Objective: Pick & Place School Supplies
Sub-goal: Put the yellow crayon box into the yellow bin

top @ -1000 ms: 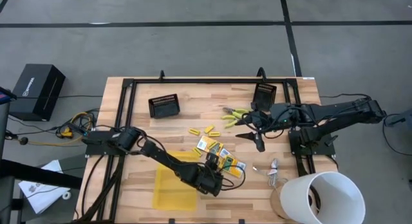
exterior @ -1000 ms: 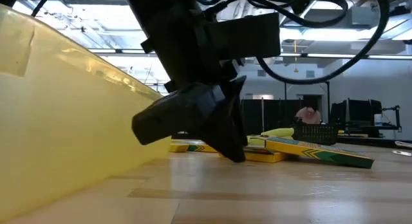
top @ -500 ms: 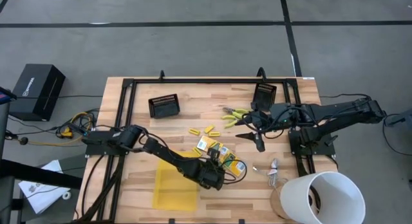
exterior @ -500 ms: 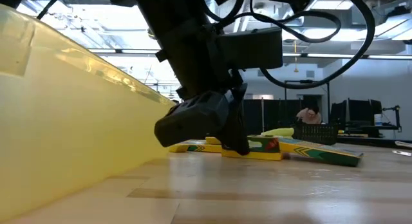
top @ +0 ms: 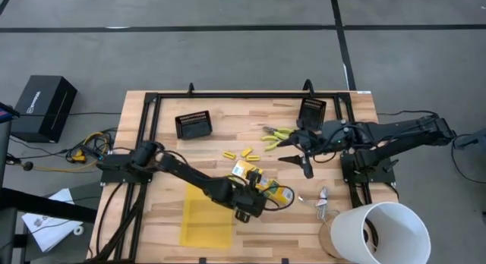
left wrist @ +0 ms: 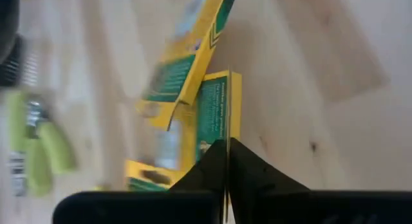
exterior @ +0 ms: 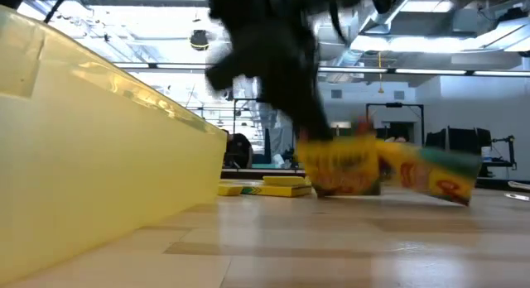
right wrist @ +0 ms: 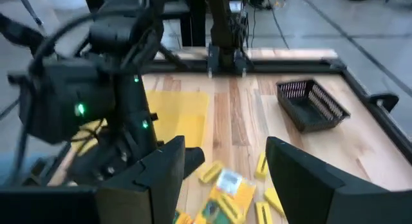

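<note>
The step in hand looks like the pick: the left gripper [top: 250, 202], its arm stretched low across the worktop [top: 228, 127] just beside the yellow tray [top: 205, 222], has its fingers pressed together, pinching the edge of a printed box [exterior: 339, 165] from the cluster next to that tray. Next the box probably has to be carried clear of the others and set down without slipping. The right gripper [top: 304, 164] waits spread open, well beyond the tray, near the scissor-like tools [top: 275, 135].
</note>
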Available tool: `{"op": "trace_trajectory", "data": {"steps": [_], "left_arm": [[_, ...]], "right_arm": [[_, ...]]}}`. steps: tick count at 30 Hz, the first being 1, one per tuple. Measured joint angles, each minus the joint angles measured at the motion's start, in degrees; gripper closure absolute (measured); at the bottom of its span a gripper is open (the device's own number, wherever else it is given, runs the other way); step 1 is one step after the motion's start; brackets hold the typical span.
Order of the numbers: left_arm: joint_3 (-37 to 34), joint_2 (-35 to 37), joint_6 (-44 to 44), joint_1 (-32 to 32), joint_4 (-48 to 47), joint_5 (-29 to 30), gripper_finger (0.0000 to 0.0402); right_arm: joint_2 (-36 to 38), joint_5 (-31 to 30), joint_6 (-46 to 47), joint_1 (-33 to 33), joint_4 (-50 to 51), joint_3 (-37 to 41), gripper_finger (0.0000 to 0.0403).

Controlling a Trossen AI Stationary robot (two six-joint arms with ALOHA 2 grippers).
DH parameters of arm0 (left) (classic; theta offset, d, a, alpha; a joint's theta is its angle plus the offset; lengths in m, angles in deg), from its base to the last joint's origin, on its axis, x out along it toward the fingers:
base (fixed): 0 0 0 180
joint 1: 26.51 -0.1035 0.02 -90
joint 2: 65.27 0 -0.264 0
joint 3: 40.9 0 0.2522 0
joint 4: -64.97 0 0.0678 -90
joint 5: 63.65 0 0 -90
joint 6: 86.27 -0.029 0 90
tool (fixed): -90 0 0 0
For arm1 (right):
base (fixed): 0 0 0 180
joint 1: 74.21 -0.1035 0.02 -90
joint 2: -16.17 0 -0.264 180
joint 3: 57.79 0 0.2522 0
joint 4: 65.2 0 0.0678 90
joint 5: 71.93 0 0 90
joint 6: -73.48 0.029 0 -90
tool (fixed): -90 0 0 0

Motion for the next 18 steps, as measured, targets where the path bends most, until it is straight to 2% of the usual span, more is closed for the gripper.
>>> {"op": "trace_trajectory", "data": {"steps": [8, 14, 18], "left_arm": [[0.11, 14.47, 2.17, -0.44, -2.61, -1.73, 0.0400], [0.09, 22.83, 9.22, 0.94, -12.02, -6.19, 0.0399], [0.09, 25.09, 16.64, 2.65, -20.92, -9.04, 0.0400]], "right_arm": [[1.52, 0.18, -0.08, -0.68, 0.30, 0.06, 0.0194], [1.62, 0.22, -0.48, -2.77, 0.14, 0.04, 0.0194], [1.62, -0.02, -0.97, -3.50, 0.09, 0.04, 0.0194]]}}
